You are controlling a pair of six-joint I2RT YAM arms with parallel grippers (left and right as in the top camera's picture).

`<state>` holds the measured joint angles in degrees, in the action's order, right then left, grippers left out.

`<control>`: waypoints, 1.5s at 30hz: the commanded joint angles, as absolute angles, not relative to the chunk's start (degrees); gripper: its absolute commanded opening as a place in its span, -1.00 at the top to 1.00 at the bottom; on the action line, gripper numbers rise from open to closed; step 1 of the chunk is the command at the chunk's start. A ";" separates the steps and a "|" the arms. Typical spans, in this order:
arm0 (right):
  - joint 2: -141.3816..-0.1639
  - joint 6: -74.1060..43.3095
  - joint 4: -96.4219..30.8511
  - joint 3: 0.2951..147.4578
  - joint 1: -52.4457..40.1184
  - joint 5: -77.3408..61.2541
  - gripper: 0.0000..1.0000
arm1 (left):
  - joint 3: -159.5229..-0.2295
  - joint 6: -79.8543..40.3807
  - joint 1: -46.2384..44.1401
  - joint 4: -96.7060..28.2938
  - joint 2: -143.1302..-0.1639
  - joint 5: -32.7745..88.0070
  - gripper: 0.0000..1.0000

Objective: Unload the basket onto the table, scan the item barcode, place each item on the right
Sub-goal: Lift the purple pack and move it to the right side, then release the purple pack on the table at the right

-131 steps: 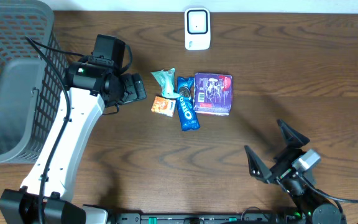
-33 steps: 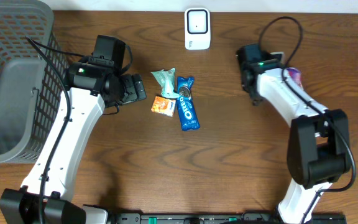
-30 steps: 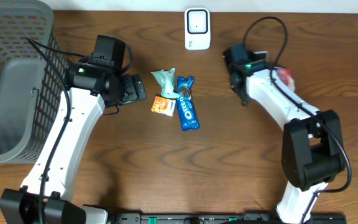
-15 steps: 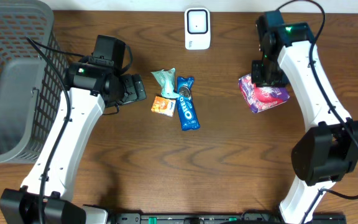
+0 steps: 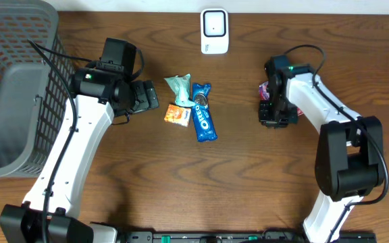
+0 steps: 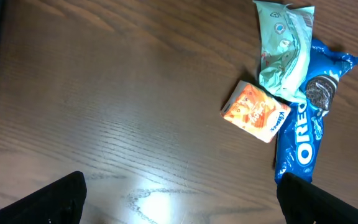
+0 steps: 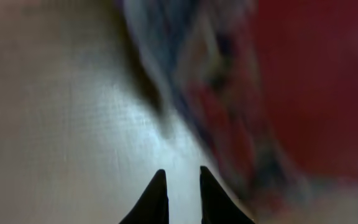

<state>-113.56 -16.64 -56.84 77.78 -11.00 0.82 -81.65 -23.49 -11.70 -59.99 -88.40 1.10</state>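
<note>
The purple and red snack package (image 5: 265, 91) lies on the table right of centre, mostly hidden under my right arm. In the right wrist view the package (image 7: 291, 93) is a blur just right of the fingers. My right gripper (image 5: 273, 116) (image 7: 182, 186) hangs low beside it, its jaws almost together with only bare table showing between them. The white barcode scanner (image 5: 214, 30) stands at the back centre. My left gripper (image 5: 147, 94) (image 6: 179, 208) is open and empty, left of the small snacks.
A mint packet (image 5: 179, 86), an orange packet (image 5: 177, 115) and a blue Oreo pack (image 5: 203, 116) lie together mid-table. They also show in the left wrist view, with the Oreo pack (image 6: 306, 134) at the right. A grey mesh basket (image 5: 12, 81) fills the far left.
The right arm has swung down and left over the purple package, which lay in the open half a second ago. Its jaws have closed up. The left arm has not moved.
</note>
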 commanded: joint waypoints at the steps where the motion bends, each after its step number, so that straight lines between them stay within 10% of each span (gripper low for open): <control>1: -113.30 -18.20 -49.89 74.83 -11.46 1.21 0.76 | -81.32 -22.55 -11.53 -60.20 -88.53 0.38 -0.95; 9: -113.30 -18.44 -33.50 74.61 -11.05 10.41 0.78 | -81.32 -22.55 -11.53 -60.18 -88.53 0.38 -0.96; 22: -113.25 -16.62 -28.91 78.19 -8.10 18.50 0.25 | -81.32 -22.55 -11.53 -60.18 -88.51 0.38 -0.96; 34: -118.43 -4.60 -23.07 78.96 -7.18 11.73 0.91 | -81.32 -22.55 -11.53 -60.18 -88.53 0.38 -0.96; 45: -120.77 2.63 -14.11 78.96 -6.17 31.77 0.77 | -81.32 -22.55 -11.53 -60.20 -88.53 0.38 -0.96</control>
<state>-120.81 1.37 -14.17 78.06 -7.84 23.86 -81.60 -23.49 -11.70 -60.01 -88.40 1.10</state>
